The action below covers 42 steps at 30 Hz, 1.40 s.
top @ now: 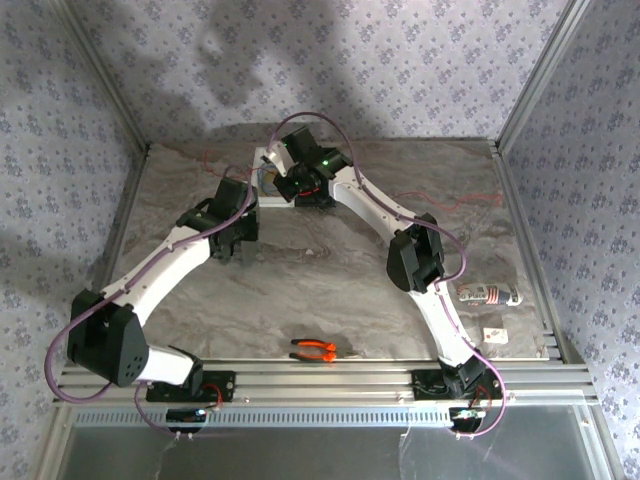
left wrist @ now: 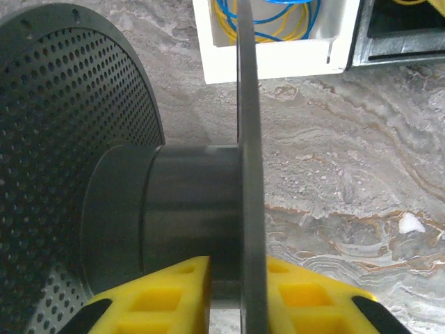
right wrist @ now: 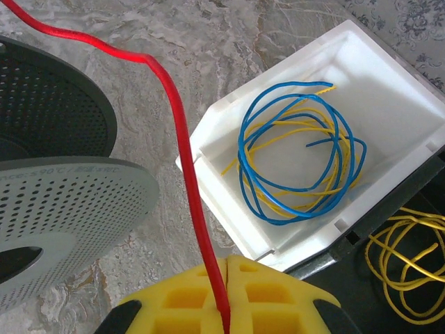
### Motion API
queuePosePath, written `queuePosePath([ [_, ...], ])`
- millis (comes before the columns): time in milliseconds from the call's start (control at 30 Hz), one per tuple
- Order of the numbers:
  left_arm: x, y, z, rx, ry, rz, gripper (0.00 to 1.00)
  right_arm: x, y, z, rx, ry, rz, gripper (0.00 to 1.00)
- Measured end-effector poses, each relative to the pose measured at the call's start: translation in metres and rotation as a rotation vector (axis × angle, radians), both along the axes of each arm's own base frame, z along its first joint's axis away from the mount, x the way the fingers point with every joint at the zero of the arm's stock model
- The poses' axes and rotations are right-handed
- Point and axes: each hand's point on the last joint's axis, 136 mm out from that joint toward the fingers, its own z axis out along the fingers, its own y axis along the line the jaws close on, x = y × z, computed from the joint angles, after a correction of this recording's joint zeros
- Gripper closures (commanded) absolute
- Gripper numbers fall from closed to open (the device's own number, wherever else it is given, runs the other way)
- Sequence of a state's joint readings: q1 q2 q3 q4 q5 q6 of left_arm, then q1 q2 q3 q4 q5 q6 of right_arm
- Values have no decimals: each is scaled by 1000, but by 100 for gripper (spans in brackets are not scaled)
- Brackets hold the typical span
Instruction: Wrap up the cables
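White bin: blue and yellow wire loops. Right gripper pinching red cable; left gripper narrowly parted astride spool flange.

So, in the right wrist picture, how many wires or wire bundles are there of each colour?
red wire: 1
blue bundle: 1
yellow bundles: 2
Total: 4

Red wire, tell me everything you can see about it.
The red wire is thin, glossy and flexible, plastic-coated by its look. In the right wrist view it enters from the upper left, arches over the table beside the spool, then runs straight into the right gripper, pinched between its yellow pads.
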<state>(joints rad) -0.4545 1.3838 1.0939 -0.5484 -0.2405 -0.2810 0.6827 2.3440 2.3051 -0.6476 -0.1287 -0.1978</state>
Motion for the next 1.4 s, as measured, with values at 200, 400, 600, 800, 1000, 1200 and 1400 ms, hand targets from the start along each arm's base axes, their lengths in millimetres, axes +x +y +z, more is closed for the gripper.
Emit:
queuePosePath([
  [200, 0, 2, 5, 18, -1, -4, 62, 0, 0, 0, 1, 2, 2, 100],
  [400, 0, 3, 22, 27, -18, -18, 40, -1, 1, 0, 5, 5, 7, 100],
  [600, -10, 16, 79, 25, -124, -1, 21, -2, 2, 0, 9, 8, 12, 100],
  [800, -25, 51, 97, 21, -148, 85, 0, -2, 2, 0, 9, 8, 13, 100],
  [1000, -42, 69, 36, 33, 7, 143, 20, -2, 2, 0, 9, 9, 13, 100],
  [1200, -46, 73, 24, -4, 49, 161, 46, -4, 1, -6, -1, 20, 13, 100],
  [1400, -42, 67, 16, -28, 67, 147, 75, -8, -3, -14, -16, 39, 13, 100],
])
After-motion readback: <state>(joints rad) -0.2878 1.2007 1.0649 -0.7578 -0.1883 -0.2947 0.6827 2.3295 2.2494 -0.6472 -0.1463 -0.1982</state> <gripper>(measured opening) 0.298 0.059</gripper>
